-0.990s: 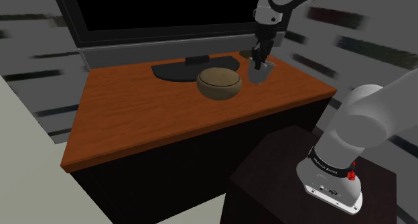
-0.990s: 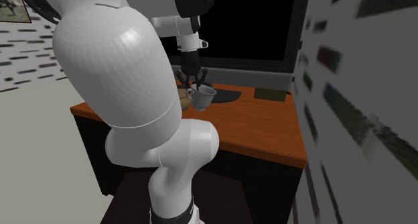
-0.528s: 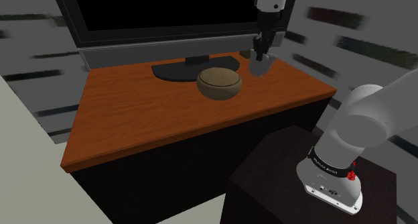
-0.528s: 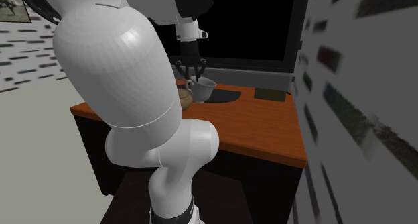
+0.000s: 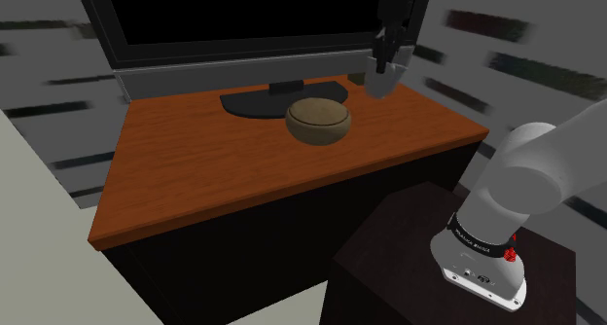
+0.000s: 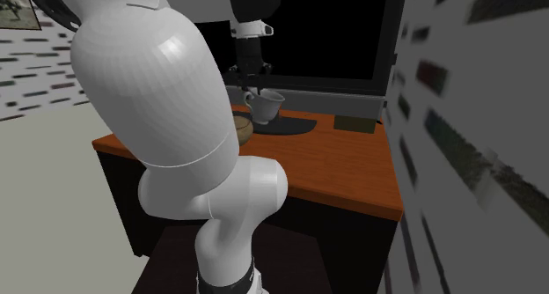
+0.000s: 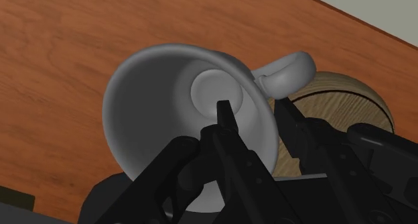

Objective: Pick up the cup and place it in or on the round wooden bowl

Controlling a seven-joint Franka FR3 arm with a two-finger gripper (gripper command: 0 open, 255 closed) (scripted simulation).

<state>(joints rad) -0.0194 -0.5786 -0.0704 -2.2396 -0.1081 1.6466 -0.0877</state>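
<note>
**Inspector:** State of the tool?

**Assessor:** The black gripper point(image 7: 254, 107) is clamped narrow on the cup point(image 7: 167, 102). In the wrist view one finger sits inside the cup against its wall. The other presses the outside of the same wall, just beside the handle.

**Inspector:** Location of the cup?

**Assessor:** In the air, hanging from the gripper point(image 5: 383, 66) and clear of the tabletop. It is drawn plain grey-white. In the shoulder view the cup point(image 5: 379, 83) hangs above the far part of the wooden table point(image 5: 214, 162), to the right of the bowl point(image 5: 318, 120) and higher than its rim. It is not over the bowl.

**Inspector:** Attitude of the cup?

**Assessor:** Tilted. In the second exterior view the cup point(image 6: 267, 106) leans with its mouth turned partly toward the gripper point(image 6: 252, 86), which comes down on it from above.

**Inspector:** Condition of the bowl?

**Assessor:** It is round and brown and stands upright on the table. It rests in front of the dark base point(image 5: 272, 102) of the black screen point(image 5: 224, 21). The wrist view shows wood grain on the bowl point(image 7: 335, 122), which lies beyond the cup's handle and apart from it.

**Inspector:** Anything else noted?

**Assessor:** The arm's dark stand point(image 5: 409, 250) sits at the table's near corner. A flat dark item point(image 6: 356, 123) lies near the table's rear edge; what it is, I cannot tell.
</note>
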